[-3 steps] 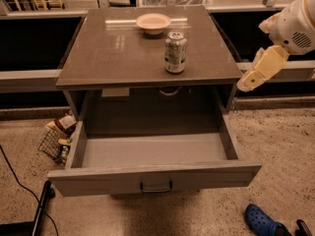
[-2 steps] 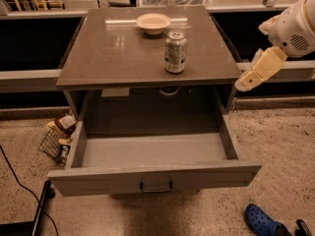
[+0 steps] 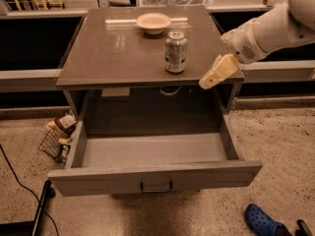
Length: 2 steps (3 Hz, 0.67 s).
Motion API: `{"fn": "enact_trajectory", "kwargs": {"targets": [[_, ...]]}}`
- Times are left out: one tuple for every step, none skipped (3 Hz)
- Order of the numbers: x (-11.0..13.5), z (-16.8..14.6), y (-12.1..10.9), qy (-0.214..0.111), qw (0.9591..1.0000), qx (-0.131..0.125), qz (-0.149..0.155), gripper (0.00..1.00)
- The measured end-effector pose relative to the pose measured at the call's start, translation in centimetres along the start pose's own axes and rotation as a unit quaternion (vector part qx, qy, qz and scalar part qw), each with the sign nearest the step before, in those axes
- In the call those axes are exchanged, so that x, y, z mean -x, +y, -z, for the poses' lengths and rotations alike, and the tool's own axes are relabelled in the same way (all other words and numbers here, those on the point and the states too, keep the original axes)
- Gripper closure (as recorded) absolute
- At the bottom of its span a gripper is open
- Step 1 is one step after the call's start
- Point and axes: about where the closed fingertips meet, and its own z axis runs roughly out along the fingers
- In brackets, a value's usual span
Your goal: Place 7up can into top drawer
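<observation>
One silvery-green 7up can [image 3: 175,52], upright on tabletop [image 3: 118,53], gripper [image 3: 207,82] nearby at its edge, opening unclear

White arm [image 3: 275,28] in from the upper right, cream gripper [image 3: 209,80] at its end angled down-left, in mid-air

Single high view, angled down, facing top drawer [image 3: 98,180] head-on, fairly near, gripper [image 3: 207,81] at frame right.

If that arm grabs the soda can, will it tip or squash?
The 7up can stands upright, tall for its base, so a sideways nudge would probably tip it, then roll. Its metal wall likely dents under hard squeezing. The gripper hangs beside it, at the tabletop's front corner.
</observation>
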Motion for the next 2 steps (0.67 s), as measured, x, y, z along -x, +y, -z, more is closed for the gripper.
{"fn": "enact_trajectory", "kwargs": {"targets": [[0.7,-3.8,-1.2,-0.031,0.9994,0.002,-0.017,0.00],[1.8,-6.3,-2.7,-0.063,0.9973,-0.013,-0.034,0.00]]}}
